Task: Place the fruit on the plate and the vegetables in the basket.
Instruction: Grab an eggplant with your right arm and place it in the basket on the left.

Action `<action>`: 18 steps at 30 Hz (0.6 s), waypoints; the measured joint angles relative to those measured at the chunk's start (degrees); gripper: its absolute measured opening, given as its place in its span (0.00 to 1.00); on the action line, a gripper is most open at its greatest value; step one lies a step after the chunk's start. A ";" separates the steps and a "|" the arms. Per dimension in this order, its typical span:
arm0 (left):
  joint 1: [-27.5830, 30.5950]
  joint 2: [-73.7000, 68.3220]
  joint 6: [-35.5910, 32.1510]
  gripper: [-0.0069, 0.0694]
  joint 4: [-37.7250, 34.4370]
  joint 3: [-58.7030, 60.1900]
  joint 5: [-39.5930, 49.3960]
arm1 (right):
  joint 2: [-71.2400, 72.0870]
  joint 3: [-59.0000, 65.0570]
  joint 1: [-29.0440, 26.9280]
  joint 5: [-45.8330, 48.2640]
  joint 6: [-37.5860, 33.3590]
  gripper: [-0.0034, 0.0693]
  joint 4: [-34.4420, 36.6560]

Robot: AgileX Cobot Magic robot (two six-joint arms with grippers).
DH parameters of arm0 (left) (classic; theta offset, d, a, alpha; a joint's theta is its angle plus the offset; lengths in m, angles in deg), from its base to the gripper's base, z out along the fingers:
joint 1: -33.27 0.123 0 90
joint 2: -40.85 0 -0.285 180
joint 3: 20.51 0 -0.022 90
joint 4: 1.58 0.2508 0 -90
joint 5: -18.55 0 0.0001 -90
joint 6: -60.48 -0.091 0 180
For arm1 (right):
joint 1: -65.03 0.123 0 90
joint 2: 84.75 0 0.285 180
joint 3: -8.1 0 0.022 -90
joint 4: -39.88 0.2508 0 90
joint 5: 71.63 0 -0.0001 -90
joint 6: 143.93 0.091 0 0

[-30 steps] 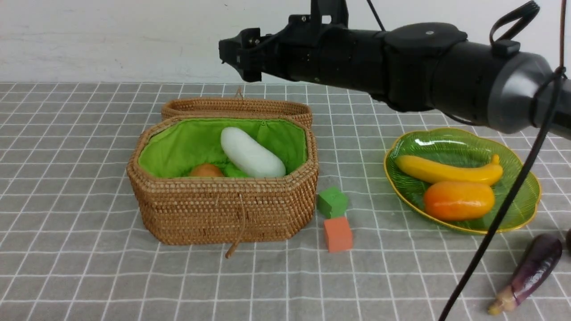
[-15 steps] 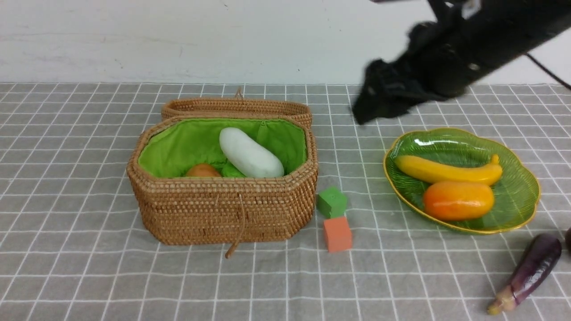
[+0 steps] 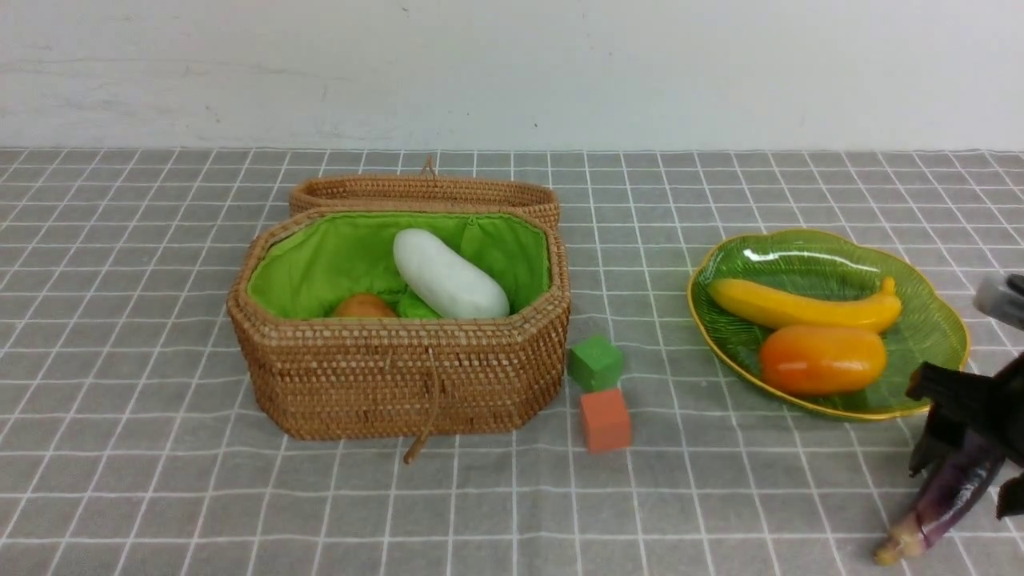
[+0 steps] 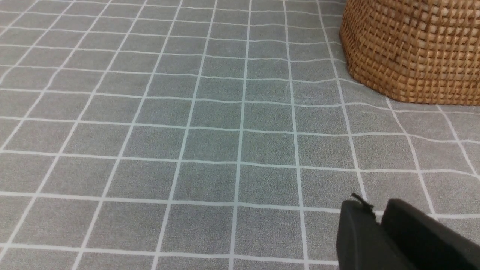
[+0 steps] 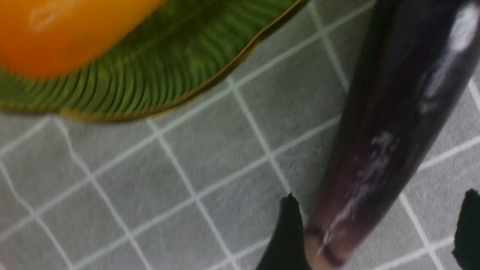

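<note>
The wicker basket (image 3: 400, 376) stands open at centre, holding a white vegetable (image 3: 448, 276), a potato (image 3: 364, 306) and a bit of green gourd (image 3: 412, 306). A banana (image 3: 800, 306) and a mango (image 3: 822, 360) lie on the green plate (image 3: 832, 250). At the front right, my right gripper (image 3: 964, 486) is down over the purple eggplant (image 3: 944, 502). Its jaws stand open astride the eggplant (image 5: 393, 131) near the stem end, with one finger (image 5: 288, 232) close beside it and a gap on the other side. My left gripper (image 4: 378, 221) hovers slightly open over bare cloth near the basket wall (image 4: 412, 48).
A green cube (image 3: 595, 362) and an orange cube (image 3: 606, 419) sit between basket and plate. The basket lid (image 3: 424, 190) lies open behind it. The plate rim (image 5: 168, 101) is close to the right gripper. Grey checked cloth covers the table.
My right arm swung from above the basket to the right and down onto the eggplant. The white vegetable shifted slightly in the basket. Everything else kept its place.
</note>
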 joint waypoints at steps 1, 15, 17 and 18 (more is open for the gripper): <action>0.00 0.00 0.00 0.21 0.00 0.00 0.00 | -0.28 0.34 -0.46 -1.35 -0.17 0.80 0.48; 0.00 0.00 0.00 0.22 0.12 0.00 0.00 | -6.23 1.86 -2.45 -6.39 -25.11 0.53 14.98; 0.00 0.00 0.00 0.22 0.12 0.00 0.00 | -3.25 1.86 -1.41 -5.88 -32.43 0.53 21.23; 0.00 0.00 0.00 0.22 0.12 0.00 0.00 | -2.88 1.86 -1.41 -5.89 -32.43 0.53 21.23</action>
